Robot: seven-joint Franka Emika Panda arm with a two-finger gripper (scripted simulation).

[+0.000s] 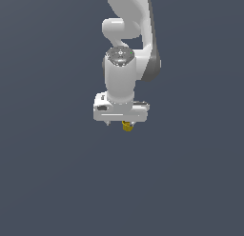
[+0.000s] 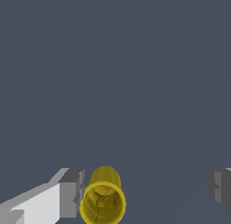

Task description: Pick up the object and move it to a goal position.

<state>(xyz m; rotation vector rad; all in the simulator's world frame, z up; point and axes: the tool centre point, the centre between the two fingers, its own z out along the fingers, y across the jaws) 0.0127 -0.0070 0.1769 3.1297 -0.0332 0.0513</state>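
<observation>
Tool (image 2: 146,191) spread wide, yellow cup (image 2: 103,201) just beside one finger (image 2: 71,193), nothing gripped

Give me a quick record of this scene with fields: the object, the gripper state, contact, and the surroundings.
object: yellow cup, small, open end toward the wrist camera
gripper: gripper open, fingers spread wide
position: cup between the fingers, close beside one finger, far from the other
contact: cannot tell whether that finger touches the cup
exterior view: cup shows just below the white hand
surroundings: plain dark grey background
</observation>
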